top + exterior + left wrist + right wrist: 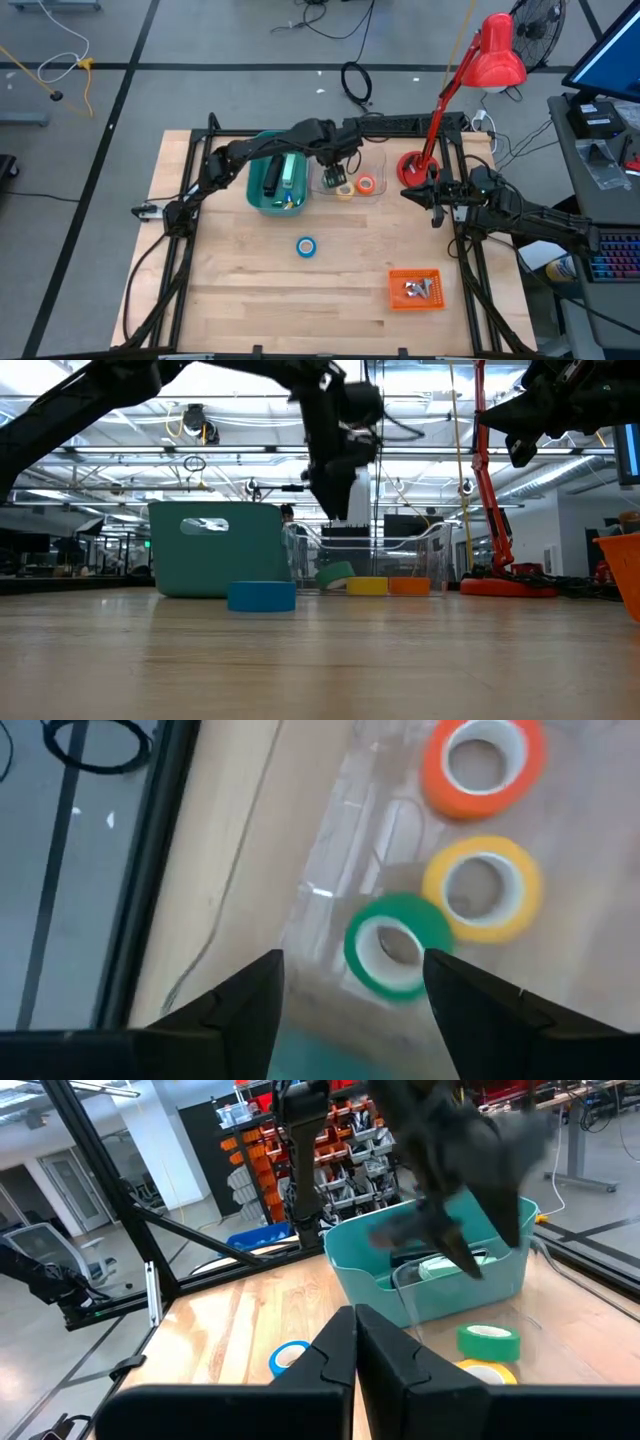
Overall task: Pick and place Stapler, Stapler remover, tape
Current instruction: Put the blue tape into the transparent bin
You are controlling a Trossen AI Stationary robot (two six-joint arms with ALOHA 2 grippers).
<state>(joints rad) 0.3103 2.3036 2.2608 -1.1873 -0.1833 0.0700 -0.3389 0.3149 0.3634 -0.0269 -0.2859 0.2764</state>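
My left gripper (338, 177) (352, 958) is open and hovers over a clear tray (372, 160) beside the teal bin. Under it the green tape roll (395, 945) (335, 573) sits tilted in the tray, next to the yellow roll (485, 887) and the orange-red roll (483, 762), which lie flat. The blue roll (307, 247) (262, 595) lies flat on the bare table. Staplers (280, 178) lie in the teal bin (255, 195). Metal staple removers (417, 289) lie in an orange tray. My right gripper (435, 207) (355, 1342) is shut and raised near the lamp base.
A red desk lamp (495, 55) stands with its base (412, 167) at the far right of the table, close to my right arm. The orange tray (397, 297) sits near the right front. Black frame rails (470, 270) run along both table sides. Bare wood lies around the blue roll.
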